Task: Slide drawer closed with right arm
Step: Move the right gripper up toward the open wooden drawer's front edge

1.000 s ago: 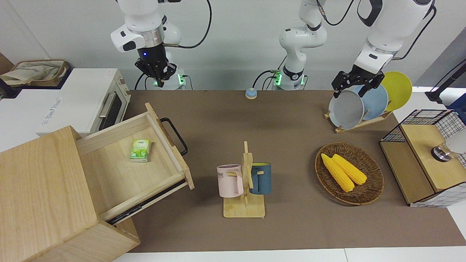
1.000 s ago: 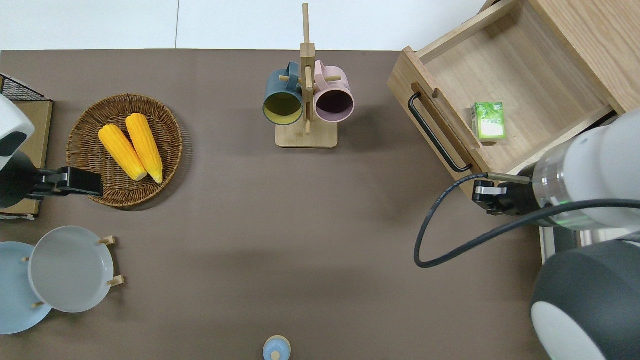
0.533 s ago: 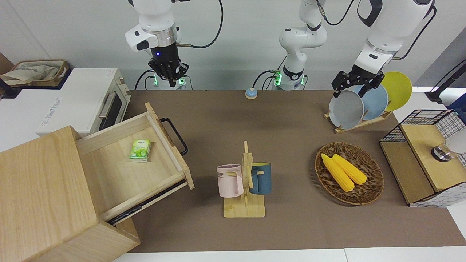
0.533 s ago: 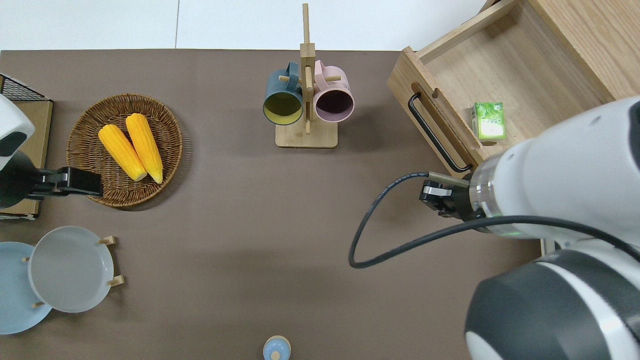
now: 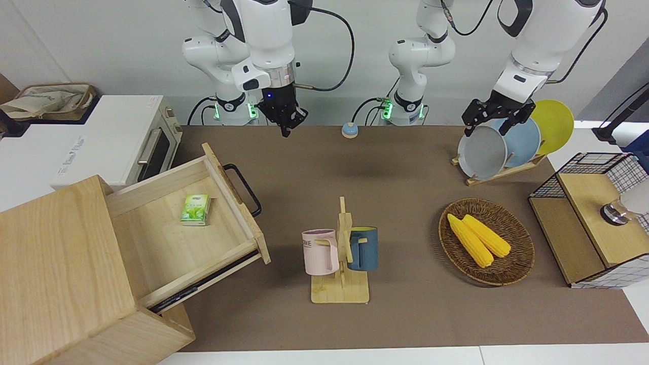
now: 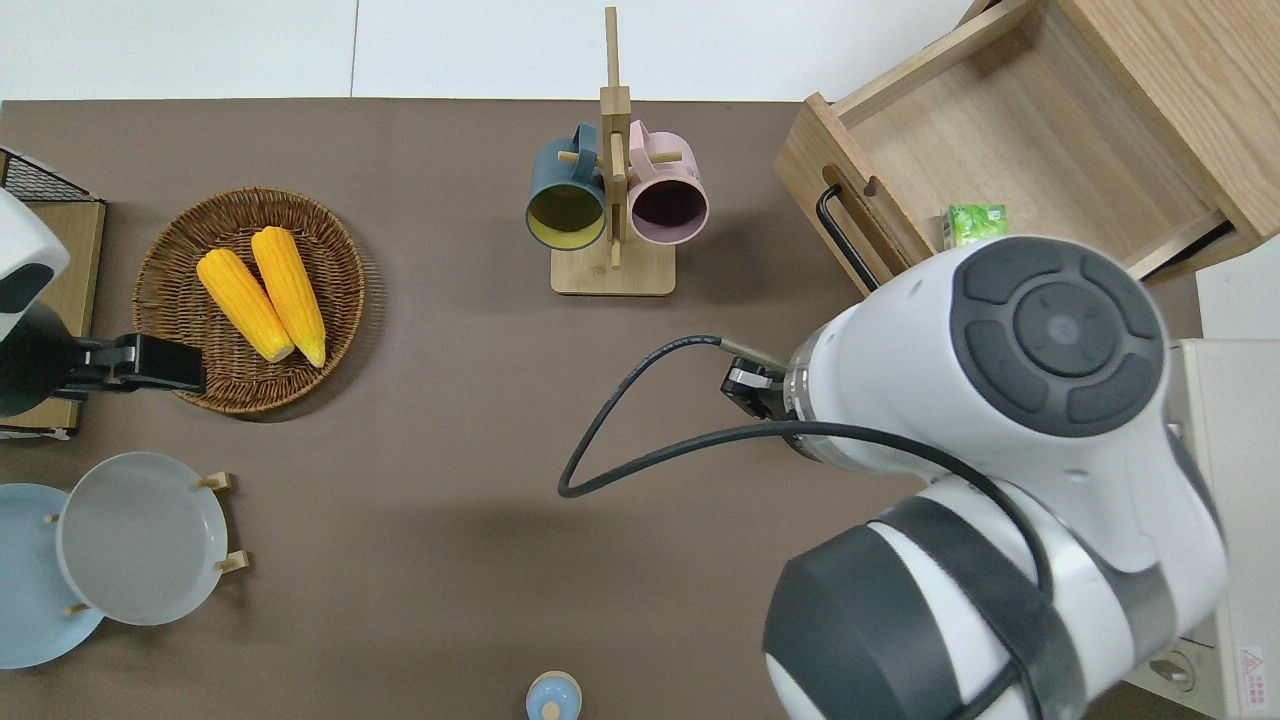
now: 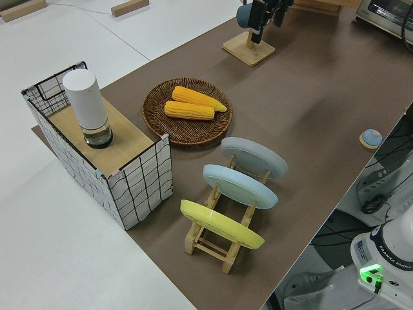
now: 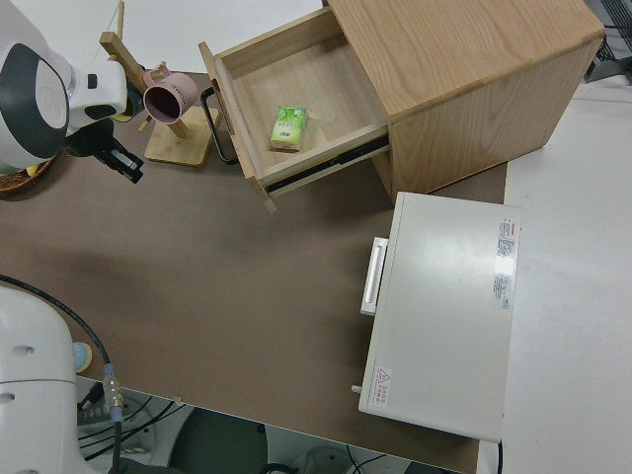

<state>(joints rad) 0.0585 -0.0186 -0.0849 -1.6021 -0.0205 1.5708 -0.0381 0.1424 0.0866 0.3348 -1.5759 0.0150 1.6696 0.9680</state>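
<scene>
The drawer (image 5: 167, 228) stands pulled far out of the pale wooden cabinet (image 5: 56, 263), showing a small green box (image 5: 195, 209) on its floor. Its black bar handle (image 5: 243, 187) faces the middle of the table. My right gripper (image 5: 285, 126) hangs in the air with its fingers together, holding nothing. From overhead it is over bare brown mat, apart from the drawer front (image 6: 850, 190) and toward the left arm's end from it; the arm's own bulk covers most of the gripper (image 6: 745, 385). The left arm is parked, its gripper (image 5: 494, 116) open.
A white oven (image 5: 127, 137) stands beside the cabinet, nearer to the robots. A mug rack (image 5: 340, 253) holds a pink mug and a blue mug at mid-table. Toward the left arm's end are a corn basket (image 5: 487, 241), a plate rack (image 5: 502, 142) and a wire box (image 5: 593, 218).
The right arm has swung from near the oven and the drawer's corner toward the middle of the table, carrying its gripper along. The drawer and the left arm have not moved.
</scene>
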